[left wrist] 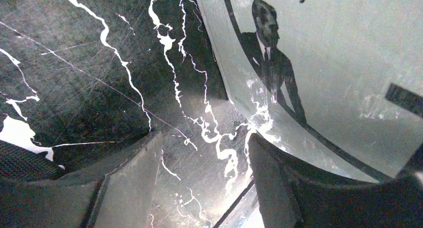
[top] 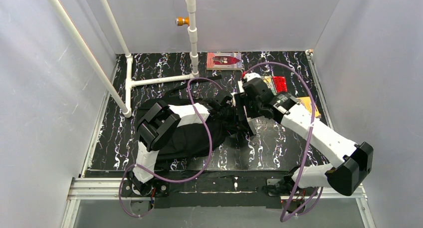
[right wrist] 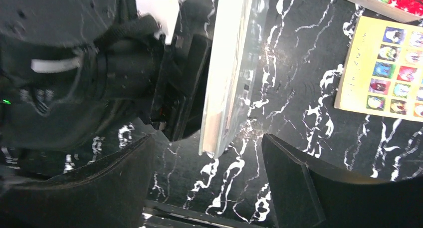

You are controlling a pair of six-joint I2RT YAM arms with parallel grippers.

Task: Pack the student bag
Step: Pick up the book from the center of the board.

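A book is on its way to the student bag, which lies flat on the counter at the left-centre, under the left arm and well short of the loose books on the right. The two arms meet just beyond the bag's right end. There a pale book with a suited man on its cover stands on its edge, between the two tools.

The right tool is spread wide, with only the book's lower corner over the gap and nothing pinched. The left tool is also spread, with bare counter between its fingers and the book just past its right finger.

So the book seems to be held by neither tool. Next, one tool needs to close on the book's edge and steer it into the bag's mouth, which I cannot see from here. A yellow book and a red book wait nearby
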